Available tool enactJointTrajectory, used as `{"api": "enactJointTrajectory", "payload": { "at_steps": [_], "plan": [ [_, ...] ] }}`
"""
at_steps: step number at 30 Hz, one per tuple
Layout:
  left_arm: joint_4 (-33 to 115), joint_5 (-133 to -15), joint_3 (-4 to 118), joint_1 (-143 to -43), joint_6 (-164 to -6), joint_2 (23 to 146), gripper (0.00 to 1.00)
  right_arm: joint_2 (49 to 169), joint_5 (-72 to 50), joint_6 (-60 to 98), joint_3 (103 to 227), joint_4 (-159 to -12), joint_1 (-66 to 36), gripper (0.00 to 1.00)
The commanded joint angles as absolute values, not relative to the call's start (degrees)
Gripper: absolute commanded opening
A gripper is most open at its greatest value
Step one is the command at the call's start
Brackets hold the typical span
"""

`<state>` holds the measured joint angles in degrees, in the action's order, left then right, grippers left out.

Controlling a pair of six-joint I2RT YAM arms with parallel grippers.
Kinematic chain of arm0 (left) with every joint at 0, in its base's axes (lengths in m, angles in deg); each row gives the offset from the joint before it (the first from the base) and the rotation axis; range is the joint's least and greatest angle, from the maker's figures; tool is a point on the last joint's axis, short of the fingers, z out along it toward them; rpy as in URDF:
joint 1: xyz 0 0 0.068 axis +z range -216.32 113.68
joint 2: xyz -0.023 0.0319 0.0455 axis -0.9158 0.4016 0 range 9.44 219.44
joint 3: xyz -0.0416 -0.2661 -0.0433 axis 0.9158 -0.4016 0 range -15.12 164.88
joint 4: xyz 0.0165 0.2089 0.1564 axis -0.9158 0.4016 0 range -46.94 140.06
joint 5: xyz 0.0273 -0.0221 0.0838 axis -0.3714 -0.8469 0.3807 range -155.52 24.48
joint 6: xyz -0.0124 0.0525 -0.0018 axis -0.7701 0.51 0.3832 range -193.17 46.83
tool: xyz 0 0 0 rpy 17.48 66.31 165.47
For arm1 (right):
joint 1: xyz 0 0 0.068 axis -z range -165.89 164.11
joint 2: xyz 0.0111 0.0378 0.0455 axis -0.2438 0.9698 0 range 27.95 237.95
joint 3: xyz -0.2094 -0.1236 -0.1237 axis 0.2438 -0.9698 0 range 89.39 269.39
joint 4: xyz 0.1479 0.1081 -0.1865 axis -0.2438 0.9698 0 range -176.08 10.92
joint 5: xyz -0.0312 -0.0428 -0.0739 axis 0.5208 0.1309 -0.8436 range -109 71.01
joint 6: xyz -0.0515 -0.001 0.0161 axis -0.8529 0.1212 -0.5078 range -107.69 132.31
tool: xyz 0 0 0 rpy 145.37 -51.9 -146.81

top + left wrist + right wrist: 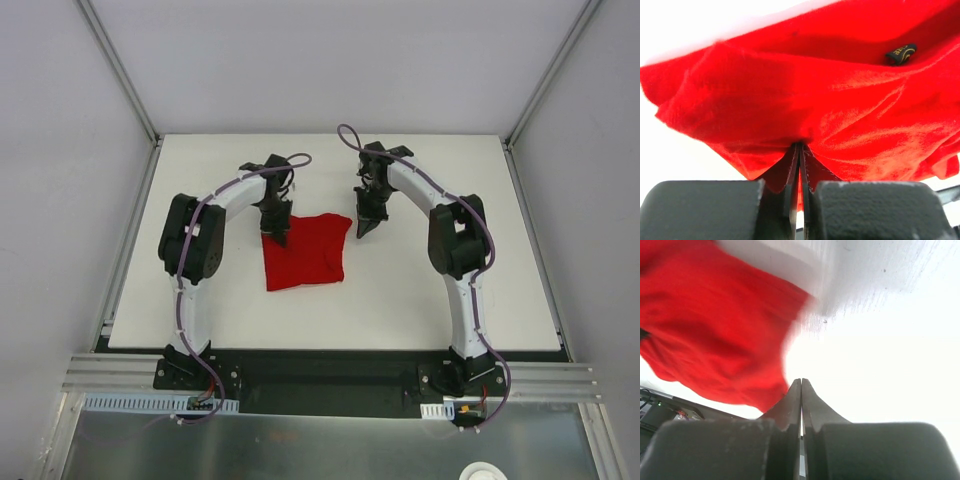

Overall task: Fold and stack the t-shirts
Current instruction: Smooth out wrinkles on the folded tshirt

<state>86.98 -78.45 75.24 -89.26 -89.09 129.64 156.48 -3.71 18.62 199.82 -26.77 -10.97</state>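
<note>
Plainly soft and matte, the red t-shirt lies near the middle of the smooth white tabletop. It is folded into a rough rectangle, and its far right corner flares out to a point. In the left wrist view the cloth shows rumpled folds, a fuzzy nap and a hem that droops in loose curves.

The left claw stands on the shirt's far left corner. Its 2 dark, wedge-shaped fingers are pressed together on a pinch of the fabric, which gathers into creases at their tips. The right claw hangs just beside the flared corner, apart from the cloth. Its fingers meet tip to tip and nothing shows between them.

Bare tabletop runs wide on all 4 sides of the shirt, most of all toward the right and left edges. Grey walls close in the left, right and far sides.

A small black label with gold lettering sits in a fold of the shirt, its letters too small to read. The left claw hides the corner it grips in the overhead view. The shirt is blurred in the right wrist view, and both wrist views cut it off at their edges.
</note>
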Motion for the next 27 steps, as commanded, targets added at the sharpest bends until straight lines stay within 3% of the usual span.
{"api": "enactJointTrajectory", "payload": {
  "at_steps": [1,7,12,21,27],
  "plan": [
    [88.2,-76.1,75.6,-87.6,-85.9,123.4,0.0,153.6,-3.0,18.0,202.0,-24.6,-10.8,0.01],
    [88.8,-79.2,81.8,-89.2,-86.7,114.2,0.0,148.2,1.2,19.8,199.5,-26.8,-12.4,0.01],
    [89.0,-76.7,75.6,-92.9,-88.5,108.3,0.0,148.6,3.3,20.5,198.9,-26.8,-14.8,0.01],
    [86.1,-74.7,59.2,-95.3,-90.4,109.6,0.0,154.2,7.5,21.5,199.7,-26.6,-18.1,0.01],
    [82.6,-75.5,58.8,-95.2,-89.7,113.6,0.0,157.6,10.1,22.2,198.3,-27.8,-18.2,0.01]
  ]
}}
